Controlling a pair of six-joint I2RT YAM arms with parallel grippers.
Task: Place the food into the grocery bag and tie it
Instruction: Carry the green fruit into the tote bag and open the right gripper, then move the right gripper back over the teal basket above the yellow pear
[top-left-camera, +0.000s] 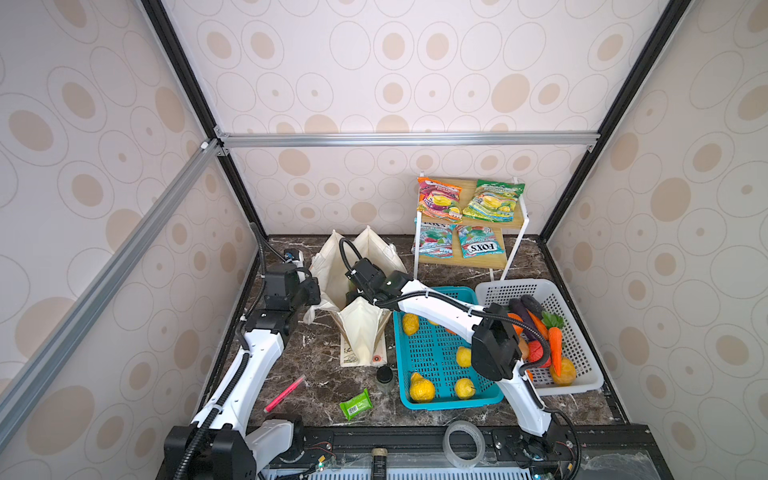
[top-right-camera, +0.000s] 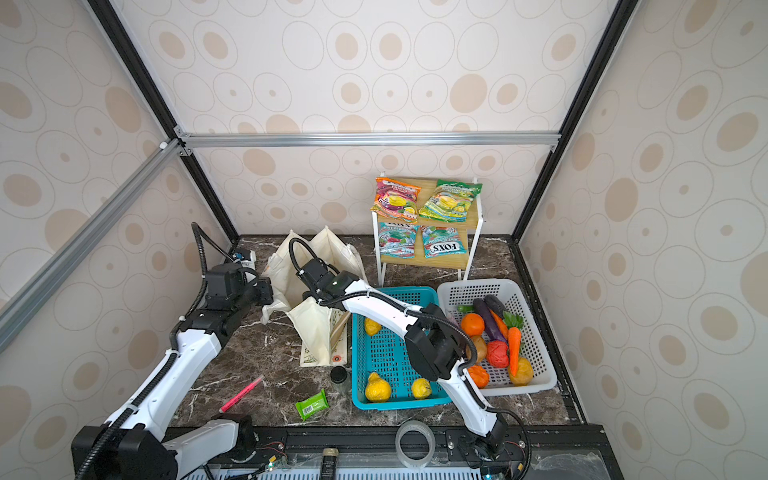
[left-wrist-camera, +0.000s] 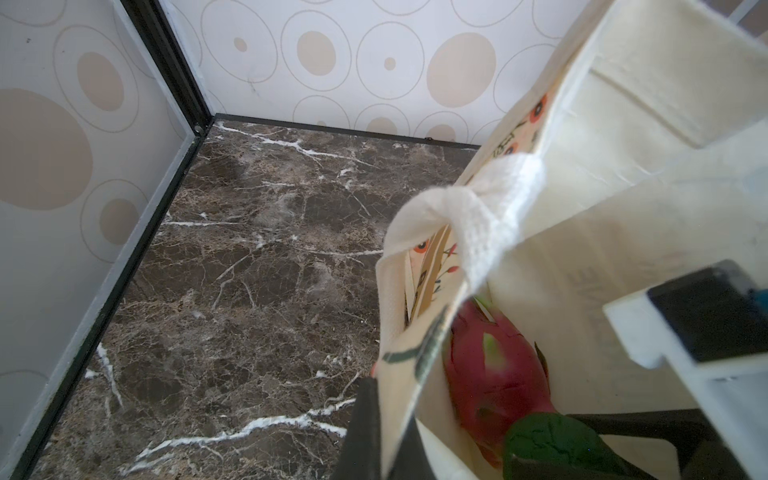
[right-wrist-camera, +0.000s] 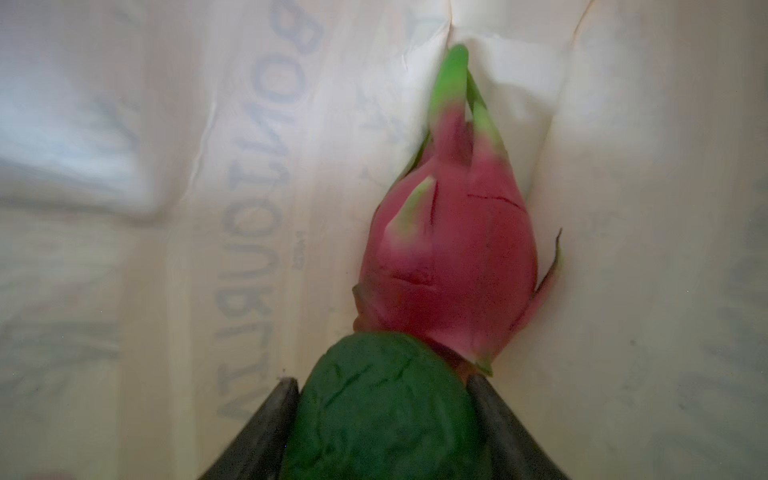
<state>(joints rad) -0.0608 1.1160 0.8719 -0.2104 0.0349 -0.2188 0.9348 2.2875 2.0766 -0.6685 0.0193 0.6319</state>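
My left arm (top-left-camera: 253, 361) and right arm (top-left-camera: 436, 305): white shells, black joints. Black ribbed cables (top-left-camera: 415, 296) run outside, cinched with white zip ties (top-left-camera: 424, 294). Boxy black elbow (top-left-camera: 494, 349). Small dark screw dots on shells. Base block (top-left-camera: 216, 453) black. Fingers (right-wrist-camera: 266, 432) dark grey, flat, tapered.

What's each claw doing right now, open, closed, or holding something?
Left claw: closed on the rim of the grocery bag.
Right claw: closed on the dark green ball, inside the bag.
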